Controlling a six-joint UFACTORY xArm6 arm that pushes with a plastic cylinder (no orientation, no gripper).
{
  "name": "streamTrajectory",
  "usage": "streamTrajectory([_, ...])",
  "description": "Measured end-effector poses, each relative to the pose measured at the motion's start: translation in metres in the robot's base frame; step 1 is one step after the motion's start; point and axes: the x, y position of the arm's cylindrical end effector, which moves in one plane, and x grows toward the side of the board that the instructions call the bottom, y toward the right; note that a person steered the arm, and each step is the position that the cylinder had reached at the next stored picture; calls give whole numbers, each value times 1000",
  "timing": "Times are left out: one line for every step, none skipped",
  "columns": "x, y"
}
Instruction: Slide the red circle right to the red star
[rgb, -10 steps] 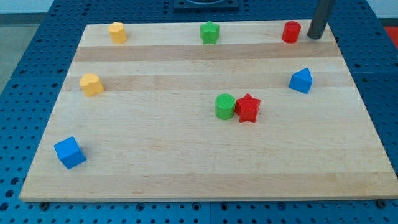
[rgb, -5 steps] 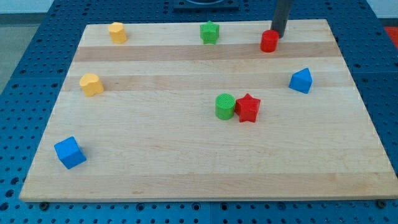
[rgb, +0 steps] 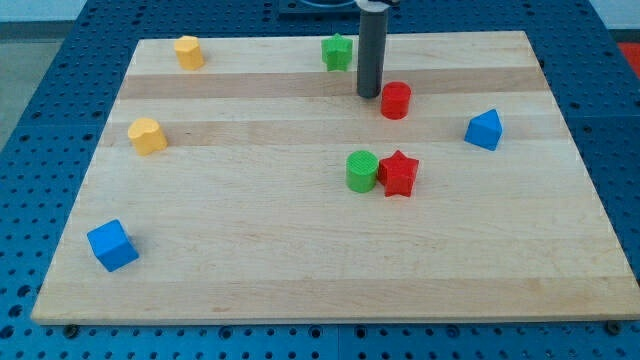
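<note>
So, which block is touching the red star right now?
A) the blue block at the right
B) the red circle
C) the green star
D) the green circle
D: the green circle sits against the left side of the red star, while the red circle is apart, higher in the view, beside my tip.

Red circle and red star on your desk.
The red circle (rgb: 396, 100), a short upright cylinder, stands apart above the red star (rgb: 400, 173), which lies flat near the middle.
</note>
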Motion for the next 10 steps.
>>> streamTrajectory([6, 14])
streamTrajectory([1, 24])
streamTrajectory([-4, 29])
streamTrajectory([-5, 37])
streamTrajectory([-6, 50])
streamTrajectory([-5, 62])
streamTrajectory([1, 76])
streamTrajectory([18, 77])
streamTrajectory([39, 77])
streamTrajectory([56, 77])
